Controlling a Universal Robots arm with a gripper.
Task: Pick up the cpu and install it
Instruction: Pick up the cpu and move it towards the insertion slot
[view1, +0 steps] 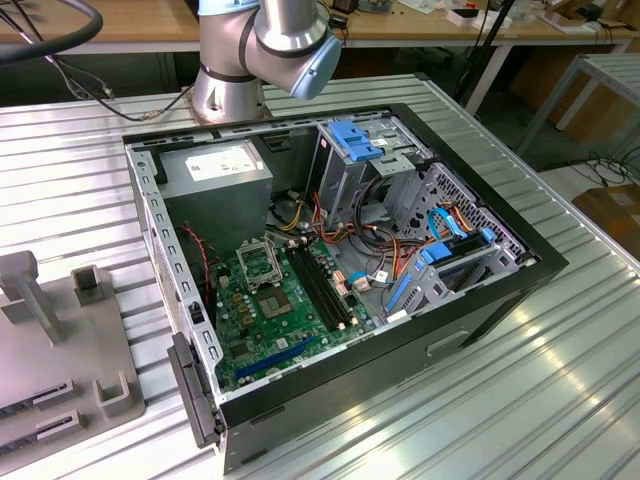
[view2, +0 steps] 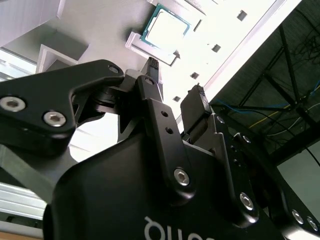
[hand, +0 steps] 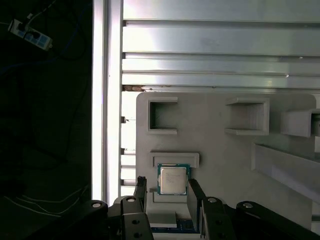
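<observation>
While the hand (hand: 167, 190) hangs with its fingers apart and nothing between them, the cpu (hand: 173, 180) lies flat in a shallow recess of the grey fixture plate (hand: 220, 160) on the desk (hand: 210, 40), ahead of the fingertips and roughly centred on their gap. In the second wrist view the cpu (view2: 165, 29) sits clear of the hand (view2: 175, 76). The likely trouble is a slightly off-centre approach: one fingertip could land on the recess rim or the chip's top. The thin edges also offer little purchase, so the chip could tilt or slip.
</observation>
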